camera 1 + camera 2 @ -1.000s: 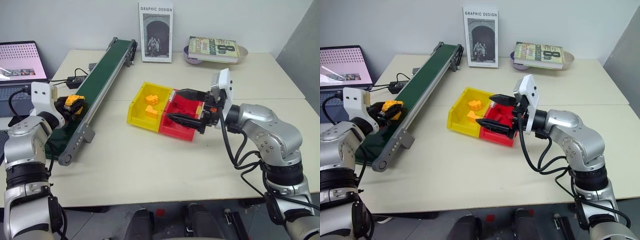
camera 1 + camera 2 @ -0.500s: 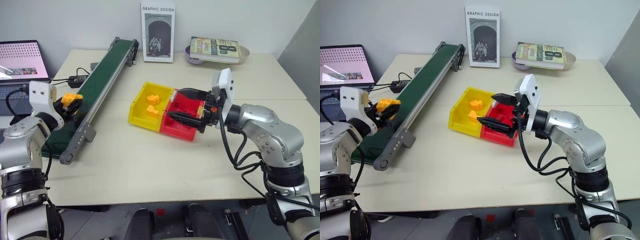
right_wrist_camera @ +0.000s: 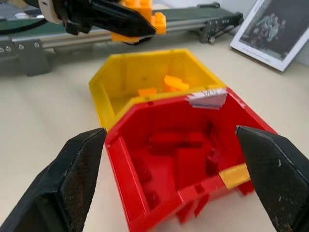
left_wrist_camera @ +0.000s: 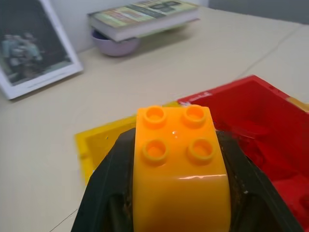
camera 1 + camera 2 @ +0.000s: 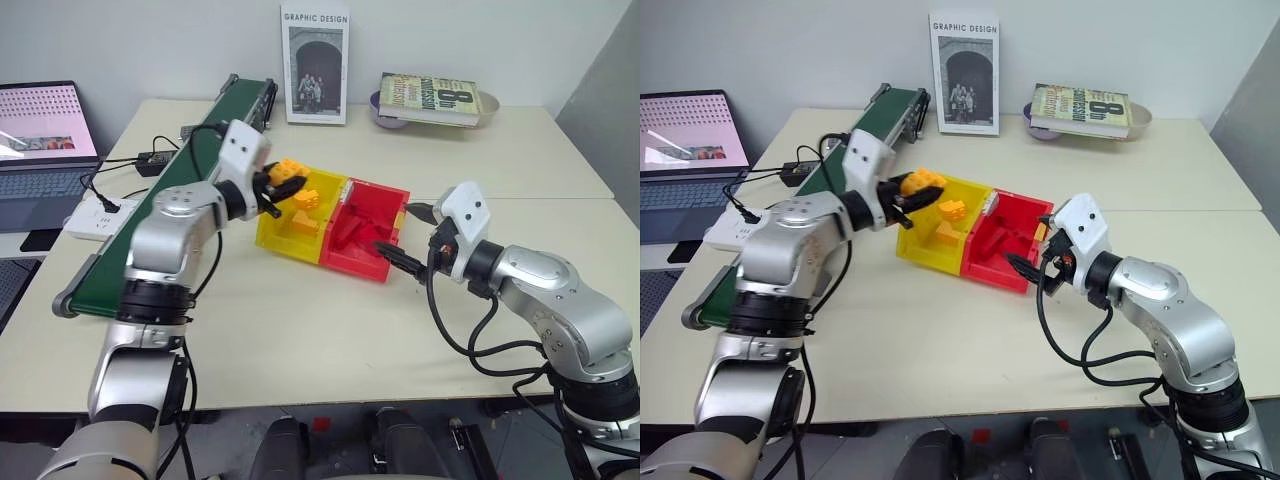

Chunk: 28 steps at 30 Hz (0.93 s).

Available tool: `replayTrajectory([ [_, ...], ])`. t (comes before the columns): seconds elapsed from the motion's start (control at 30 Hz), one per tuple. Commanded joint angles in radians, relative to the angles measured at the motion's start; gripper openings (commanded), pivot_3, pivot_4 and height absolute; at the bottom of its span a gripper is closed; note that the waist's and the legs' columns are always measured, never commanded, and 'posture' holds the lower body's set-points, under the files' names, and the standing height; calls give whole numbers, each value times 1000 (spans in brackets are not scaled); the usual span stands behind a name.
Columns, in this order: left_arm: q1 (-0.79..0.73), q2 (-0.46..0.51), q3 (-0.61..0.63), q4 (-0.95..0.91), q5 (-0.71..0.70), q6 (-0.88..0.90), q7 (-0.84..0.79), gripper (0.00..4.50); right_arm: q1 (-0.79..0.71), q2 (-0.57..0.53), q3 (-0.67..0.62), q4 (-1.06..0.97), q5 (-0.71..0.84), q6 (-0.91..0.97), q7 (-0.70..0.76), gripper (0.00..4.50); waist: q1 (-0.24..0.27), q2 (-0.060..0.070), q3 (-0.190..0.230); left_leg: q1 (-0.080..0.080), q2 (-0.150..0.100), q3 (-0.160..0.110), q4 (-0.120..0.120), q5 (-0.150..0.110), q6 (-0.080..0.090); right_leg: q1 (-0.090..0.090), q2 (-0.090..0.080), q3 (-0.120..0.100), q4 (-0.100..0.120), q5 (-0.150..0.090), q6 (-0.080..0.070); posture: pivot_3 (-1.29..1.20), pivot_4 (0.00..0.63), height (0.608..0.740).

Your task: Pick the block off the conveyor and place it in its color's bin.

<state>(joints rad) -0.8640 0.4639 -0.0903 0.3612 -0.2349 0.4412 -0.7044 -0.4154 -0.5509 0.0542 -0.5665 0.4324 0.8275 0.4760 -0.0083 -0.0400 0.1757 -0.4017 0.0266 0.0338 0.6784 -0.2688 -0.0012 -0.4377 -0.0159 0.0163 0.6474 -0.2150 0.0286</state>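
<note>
Gripping the block [image 4: 177,164] between both black fingers, our left gripper [image 5: 276,188] holds it in the air above the far left rim of the bin [image 5: 272,222], studs facing up. Our wrist camera shows the orange-yellow brick clamped on its two sides, with the yellow rim and the red bin [image 5: 352,252] beyond it. Inside the bin we see two other orange-yellow bricks [image 5: 305,209], one near the back wall and one nearer the front. We see the red bin joined to the yellow one on its right side, and it holds some red pieces [image 3: 181,152].

Our right gripper [image 5: 408,238] hangs just to the right of the red bin with its fingers spread wide, holding nothing; from its wrist camera the two fingertips [image 3: 79,166] frame the red bin.

We see the conveyor [image 5: 165,200] running along the left of the table [image 5: 300,330], away from the bins. A laptop [image 5: 42,140] sits at the far left, and a propped book [image 5: 315,62] and a bowl [image 5: 385,108] under a second book stand at the back.
</note>
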Motion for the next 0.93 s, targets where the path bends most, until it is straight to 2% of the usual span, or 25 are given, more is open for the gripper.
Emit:
replayTrajectory([
  [0.03, -72, -20, 1, 167, 52, -142, -18, 2290, 4, -8, -38, -66, 0, 13, -25, 4500, -4, 0, 0, 0, 0, 0, 0, 0, 0, 0, 0, 0, 0, 0, 0, 0, 150, 740],
  [0.07, -85, -25, -1, 206, 62, -170, -28, 2614, 5, -8, -43, -70, 0, 18, -28, 4500, -4, 0, 0, 0, 1, 0, 0, 0, 0, 0, 2, 0, 0, 0, 0, 0, 150, 740],
  [0.23, -117, -39, 3, 308, 86, -248, -58, 3582, 9, -10, -63, -81, 12, 32, -32, 4500, -3, 0, 0, -1, 1, -1, 0, 0, 0, 0, 2, 0, 0, 0, 0, 0, 150, 740],
  [0.33, -131, -31, 17, 318, 88, -260, -67, 4194, 2, -14, -65, -72, 16, 22, -17, 4500, -3, 0, 0, -1, 1, -1, 0, 0, 0, 0, 1, 0, -1, 0, 0, 0, 150, 740],
  [0.4, -128, 1, 38, 280, 76, -240, -76, 4426, -13, -19, -66, -57, 33, 4, 15, 4500, -2, 0, 0, -1, 1, -1, 0, 0, 0, 0, 0, 0, -1, 0, 0, 0, 150, 740],
  [0.6, -17, 163, 77, -5, 25, -78, -186, 4426, -85, -48, -100, 6, 106, -26, 130, 4500, -19, 0, 0, -1, 3, -1, -1, 0, 0, -1, 1, 0, 0, 0, 0, 0, 150, 740],
  [0.8, 174, 363, 109, -363, -84, 97, -356, 4426, -90, -200, -119, 64, 75, 5, 191, 4500, -18, 0, 0, 0, 4, -1, -1, 0, 0, 0, -2, 0, 0, 0, 0, 0, 150, 740],
  [0.93, 281, 464, 149, -504, -149, 168, -423, 4426, -32, -284, -166, 41, 93, 55, 207, 4500, -15, 0, 0, -1, 3, -1, -1, 0, 0, 0, -4, 0, -1, -1, -1, 0, 150, 740],
])
